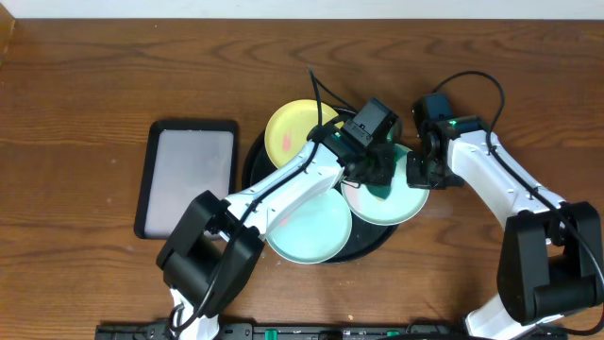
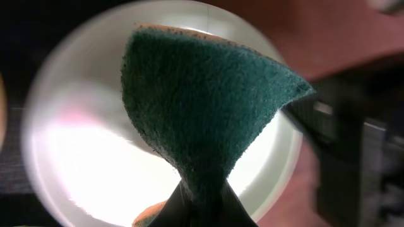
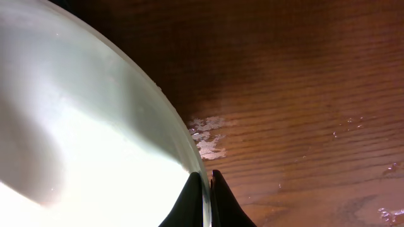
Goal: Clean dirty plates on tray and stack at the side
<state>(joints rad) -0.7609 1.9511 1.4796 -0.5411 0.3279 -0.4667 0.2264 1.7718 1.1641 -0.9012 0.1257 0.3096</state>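
Note:
The round black tray point(image 1: 253, 161) holds three plates: a pale yellow one point(image 1: 288, 127) at the back with a pink smear, a mint-teal one point(image 1: 311, 231) at the front, and a mint-teal one point(image 1: 401, 203) at the right. My left gripper point(image 1: 376, 168) is shut on a green scouring sponge point(image 2: 202, 107) and holds it over the right plate point(image 2: 82, 157), which shows a faint pink smear. My right gripper point(image 1: 420, 170) is shut on that plate's rim point(image 3: 199, 173), one finger on each side.
A smaller rectangular black-rimmed tray point(image 1: 146, 175) lies left of the round tray. Bare wooden table point(image 3: 303, 82) lies right of the held plate, with a few pale wet marks point(image 3: 205, 135) by the rim.

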